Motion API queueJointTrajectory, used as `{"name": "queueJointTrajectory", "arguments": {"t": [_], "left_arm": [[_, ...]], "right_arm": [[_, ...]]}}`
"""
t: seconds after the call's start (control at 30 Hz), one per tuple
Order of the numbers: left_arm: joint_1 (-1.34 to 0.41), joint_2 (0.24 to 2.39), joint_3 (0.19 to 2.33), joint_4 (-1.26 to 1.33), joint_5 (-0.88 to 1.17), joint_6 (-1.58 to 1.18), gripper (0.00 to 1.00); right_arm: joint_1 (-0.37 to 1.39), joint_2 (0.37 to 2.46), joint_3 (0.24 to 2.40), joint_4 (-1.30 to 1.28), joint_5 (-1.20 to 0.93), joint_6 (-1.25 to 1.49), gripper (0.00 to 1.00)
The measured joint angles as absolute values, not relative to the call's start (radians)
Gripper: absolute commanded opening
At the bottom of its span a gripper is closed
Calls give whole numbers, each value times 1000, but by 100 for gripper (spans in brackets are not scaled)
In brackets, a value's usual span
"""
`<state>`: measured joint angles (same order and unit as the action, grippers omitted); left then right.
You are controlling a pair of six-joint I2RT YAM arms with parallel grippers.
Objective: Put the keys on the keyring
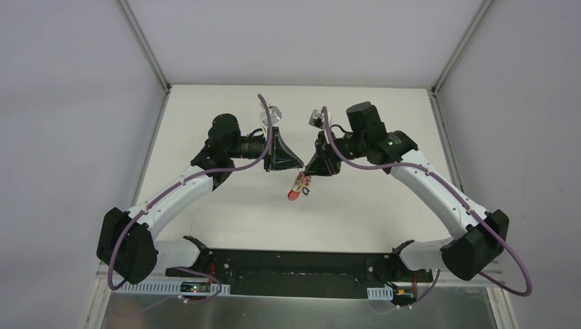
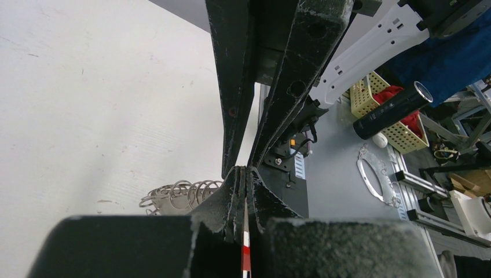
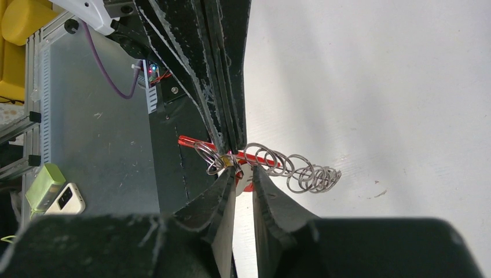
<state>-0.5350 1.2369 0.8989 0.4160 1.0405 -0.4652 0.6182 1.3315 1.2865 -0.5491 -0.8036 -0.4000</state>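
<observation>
Both grippers meet tip to tip above the middle of the white table [image 1: 226, 205]. The keyring [image 1: 296, 189] hangs just below them, a red bit with small pieces on it. In the right wrist view its red arc [image 3: 191, 142] crosses the frame, with a string of small silver rings [image 3: 307, 174] trailing right. My left gripper [image 1: 300, 164] is shut, its fingers [image 3: 223, 104] pinching the keyring at the arc. My right gripper [image 3: 243, 176] stands a narrow gap apart, with a small white-and-red key [image 3: 246, 178] filling the gap at its tips. The silver rings [image 2: 179, 197] also show in the left wrist view.
The black base plate [image 1: 294, 271] of the arms lies along the near table edge. Off the table, a grey bench holds a yellow basket [image 2: 388, 110], a black torch [image 2: 394, 110] and a green box [image 3: 46, 182]. White walls close in the table's left, right and back.
</observation>
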Motion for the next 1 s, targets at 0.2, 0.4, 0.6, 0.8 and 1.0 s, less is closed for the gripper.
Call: {"name": "queueJointTrajectory", "arguments": {"t": [0.2, 0.4, 0.6, 0.8, 1.0], "left_arm": [[-535, 1237, 899, 422, 1043, -465, 0], [-535, 1237, 899, 429, 1046, -466, 0], [-535, 1237, 899, 430, 1047, -466, 0], [-535, 1237, 899, 430, 1047, -466, 0], [-535, 1238, 899, 434, 1048, -472, 0]], "right_arm": [[618, 1332, 1287, -549, -815, -395, 17], [618, 1332, 1288, -549, -821, -392, 15], [618, 1336, 1307, -545, -829, -385, 12], [618, 1339, 1308, -543, -832, -381, 9], [618, 1340, 1308, -543, -833, -381, 0]]}}
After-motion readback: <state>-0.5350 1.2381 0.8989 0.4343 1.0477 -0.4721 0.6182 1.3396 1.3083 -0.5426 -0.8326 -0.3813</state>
